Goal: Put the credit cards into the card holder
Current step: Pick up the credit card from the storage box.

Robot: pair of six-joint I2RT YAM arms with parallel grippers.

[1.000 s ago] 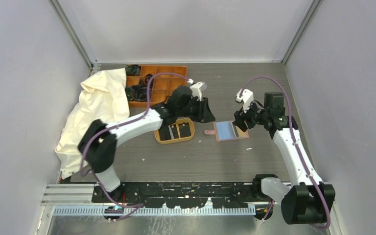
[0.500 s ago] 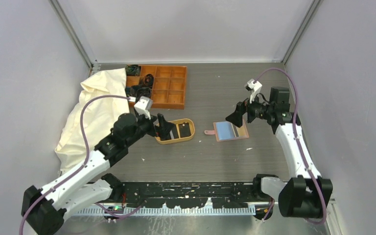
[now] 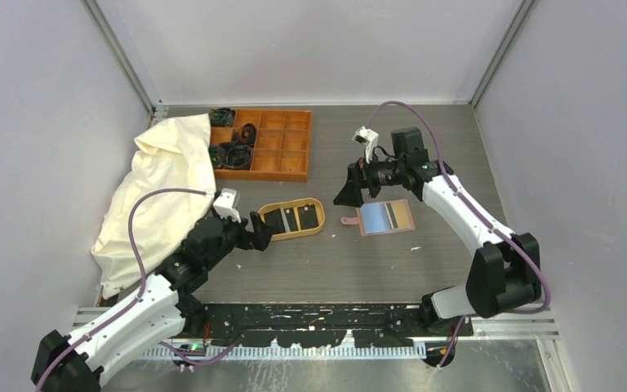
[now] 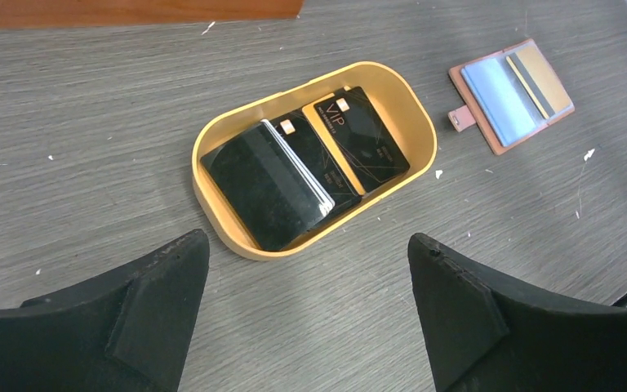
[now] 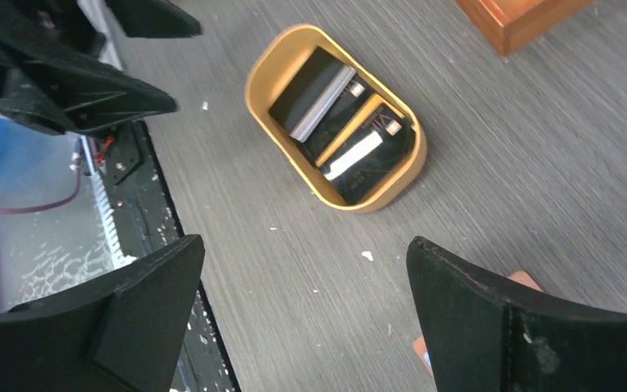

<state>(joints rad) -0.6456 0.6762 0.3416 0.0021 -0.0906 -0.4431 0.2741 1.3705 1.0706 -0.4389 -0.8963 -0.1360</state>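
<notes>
Inside the oval tray (image 4: 318,72) lie the credit cards (image 4: 302,167); the card holder (image 4: 513,91) lies open just right of it. Left pincer (image 4: 308,241) and right pincer (image 5: 304,241) flank the tray, spread wide, empty. Likely next: pinch one card's edge.

A white cloth (image 3: 159,184) overlaps the orange compartment box (image 3: 282,174).

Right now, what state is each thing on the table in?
Card holder, lying open, a pale blue panel in it.
Black cards, stacked in the wooden tray.
Left pincer, open, empty.
Right pincer, open, empty.
White cloth, crumpled.
Orange box, a few compartments filled.
</notes>
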